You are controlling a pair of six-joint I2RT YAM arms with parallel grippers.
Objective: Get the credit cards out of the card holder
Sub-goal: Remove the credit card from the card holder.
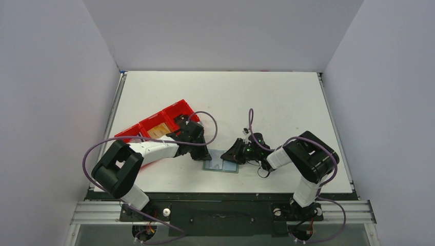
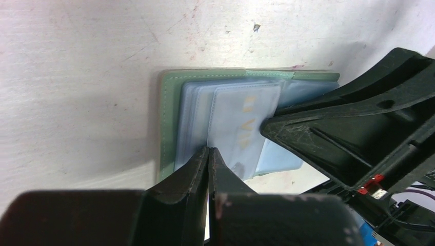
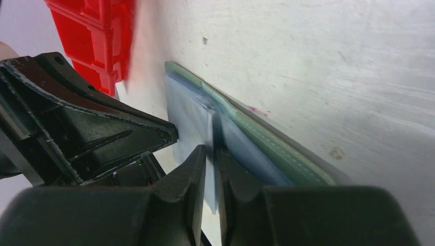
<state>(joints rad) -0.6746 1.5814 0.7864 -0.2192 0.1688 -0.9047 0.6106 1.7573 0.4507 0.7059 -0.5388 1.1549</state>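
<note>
Left pincer [image 1: 204, 155]: jaws closed, practically no gap. Tips are down at the near edge of the clear sleeves of the card holder [image 1: 221, 166]. The left wrist view doesn't show whether a sleeve edge is nipped between them or they only press on it.

Right pincer [image 1: 226, 157]: narrow, clamped on a clear sleeve of the card [image 2: 246, 123] holder. The right wrist view shows the thin sheet edge-on between its two fingers, running back from the tips. The sleeve has faint gold lettering and lies over the holder's other sleeves, overlapping most of them. Can't tell how much of a card, if any, sits in its pocket.

The holder lies flat on the table [image 1: 231, 97], sleeves up, green stitched border showing, right under both sets of tips. The pincers face each other across it, tips close but apart.

The red tray [image 1: 179, 109] sits beyond the left pincer, on the side away from the right pincer. A tan-yellow card [image 1: 160, 129] lies in its middle compartment, well clear of both tips.
</note>
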